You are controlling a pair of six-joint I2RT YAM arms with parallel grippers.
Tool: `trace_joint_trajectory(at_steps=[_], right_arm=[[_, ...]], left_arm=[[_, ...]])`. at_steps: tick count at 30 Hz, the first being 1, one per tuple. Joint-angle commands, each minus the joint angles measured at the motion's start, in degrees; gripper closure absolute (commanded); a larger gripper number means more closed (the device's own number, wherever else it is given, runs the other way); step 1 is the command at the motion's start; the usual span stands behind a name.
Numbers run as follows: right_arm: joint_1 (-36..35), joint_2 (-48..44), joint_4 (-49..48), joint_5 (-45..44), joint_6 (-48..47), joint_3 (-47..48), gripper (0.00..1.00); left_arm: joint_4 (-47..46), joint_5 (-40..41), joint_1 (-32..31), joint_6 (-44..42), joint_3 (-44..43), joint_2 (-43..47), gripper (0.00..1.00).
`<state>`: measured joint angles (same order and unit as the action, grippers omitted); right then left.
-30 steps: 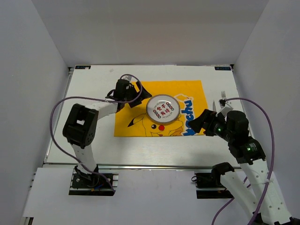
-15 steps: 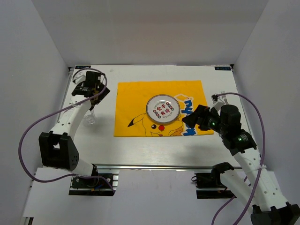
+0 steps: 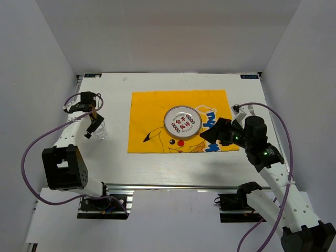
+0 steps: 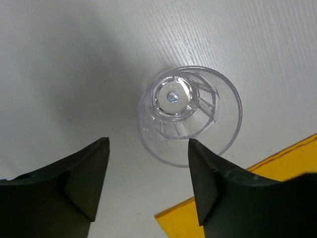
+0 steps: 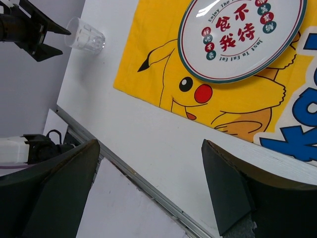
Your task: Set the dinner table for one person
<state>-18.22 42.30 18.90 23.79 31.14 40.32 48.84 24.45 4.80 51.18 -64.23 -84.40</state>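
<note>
After it swung nearer, left end effector (image 4: 147,143) above glass (image 4: 190,116), jaws apart

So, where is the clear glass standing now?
In the top view the clear glass is on the left side of the white table, just left of the yellow cloth, with the left gripper close beside it.

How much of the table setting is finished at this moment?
Done: the yellow cloth is spread and the plate sits on it. In hand: the left gripper, open, hovers over the glass, standing on bare table left of the cloth. Left: the fork lies at the right edge, unplaced.
</note>
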Motion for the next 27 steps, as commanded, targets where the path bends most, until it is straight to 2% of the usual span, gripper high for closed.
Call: trace_joint_trajectory(at_steps=[1,3,4,5,7,10,11,12,13,16,17,21,23,25,27], right_arm=[[-0.3,0.0,-3.2,2.0,-0.7,-1.0,0.11],[-0.2,-0.1,-3.4,2.1,-0.6,-1.3,0.11],[-0.2,0.1,-3.3,2.0,-0.6,-1.3,0.11],[-0.3,0.1,-3.4,2.0,-0.6,-1.3,0.11],[-0.3,0.4,-3.4,2.1,-0.6,-0.9,0.11],[-0.3,0.6,-3.5,2.1,-0.5,-0.8,0.11],[-0.2,0.7,-3.8,2.1,-0.4,-0.8,0.11],[-0.3,0.9,-4.0,2.6,-0.5,-0.7,0.11],[-0.3,1.3,-4.4,3.1,-0.7,-0.2,0.11],[-1.9,5.7,-1.9,2.5,-4.1,4.8,0.11],[-2.7,7.3,0.7,-0.6,-5.2,6.8,0.11],[-7.2,18.6,3.6,-8.8,-8.6,16.2,0.11],[-11.7,25.8,5.3,-13.8,-9.2,23.2,0.11],[-15.2,30.4,7.0,-17.4,-9.8,28.3,0.11],[-19.2,36.8,8.8,-23.1,-9.6,35.7,0.11]], left_arm=[[-2.0,-0.7,1.5,-0.6,1.6,1.4,0.27],[-4.0,-1.6,2.3,-1.0,3.3,0.8,0.31],[-4.5,-3.2,3.1,-1.0,3.5,0.5,0.37],[-5.1,-3.4,3.6,-0.9,3.5,-0.2,0.49],[-5.2,-4.2,4.2,-0.7,3.5,-1.1,0.60],[-4.8,-5.2,4.8,-0.6,3.3,-3.0,0.61],[-5.2,-5.5,5.4,-0.6,3.5,-3.2,0.67],[-5.3,-5.9,5.4,-0.8,3.4,-3.1,0.90],[-5.4,-6.0,5.4,-1.5,3.1,-2.8,1.00],[-4.5,-5.4,4.2,-4.8,0.0,-1.1,1.00],[-4.1,-5.1,3.6,-6.3,-1.1,-0.5,1.00],[-7.9,-13.9,1.4,-14.4,-1.7,3.8,1.00],[-7.6,-16.9,-0.1,-16.5,-3.8,4.1,1.00],[-7.1,-21.4,-3.7,-18.7,-5.5,3.4,1.00],[-5.3,-22.0,-8.6,-19.7,-8.6,2.3,1.00]])
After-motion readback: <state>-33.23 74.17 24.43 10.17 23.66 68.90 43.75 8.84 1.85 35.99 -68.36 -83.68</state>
